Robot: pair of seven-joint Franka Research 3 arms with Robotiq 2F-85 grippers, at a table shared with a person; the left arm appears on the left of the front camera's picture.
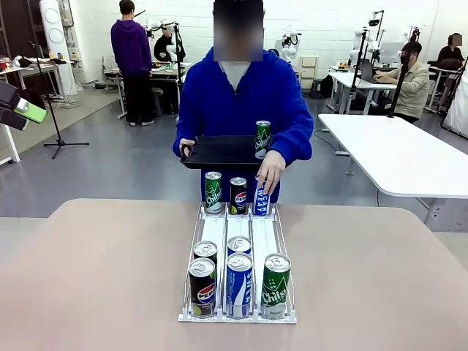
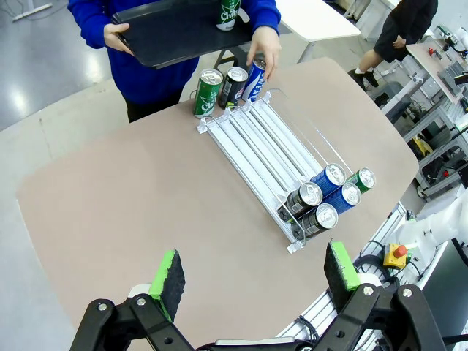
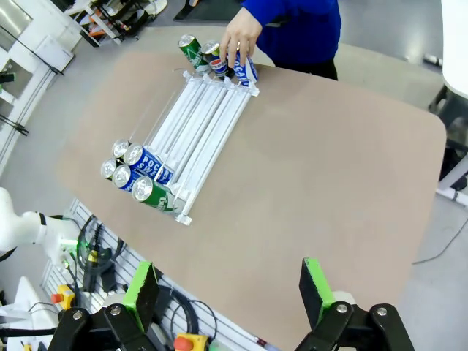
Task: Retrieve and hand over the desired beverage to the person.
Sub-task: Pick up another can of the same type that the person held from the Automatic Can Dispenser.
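Left jaws & right jaws both wide open, empty, held high over the robot's side of the counter (image 1: 88, 278), well apart from all cans; prob. waiting for a choice. White rack (image 1: 219, 228) mid-counter seems to feed cans toward the robot: Pepsi can (image 1: 202, 287), blue can (image 1: 239, 284), green can (image 1: 276, 285) in front, two behind. Person (image 1: 234, 102) at far side steadies black tray (image 1: 219, 151) w/ tray can (image 1: 262, 137) in one hand (image 1: 187, 146); other hand (image 1: 270, 170) grips far blue can (image 1: 262, 199), likely restocking. Desired drink unclear.

Ahead of the left gripper (image 2: 254, 256), green cans (image 1: 276, 287) read "Chilsu…", black cans (image 1: 202, 287) "pepsi", and blue cans (image 1: 239, 285) "POCARI SWEAT".
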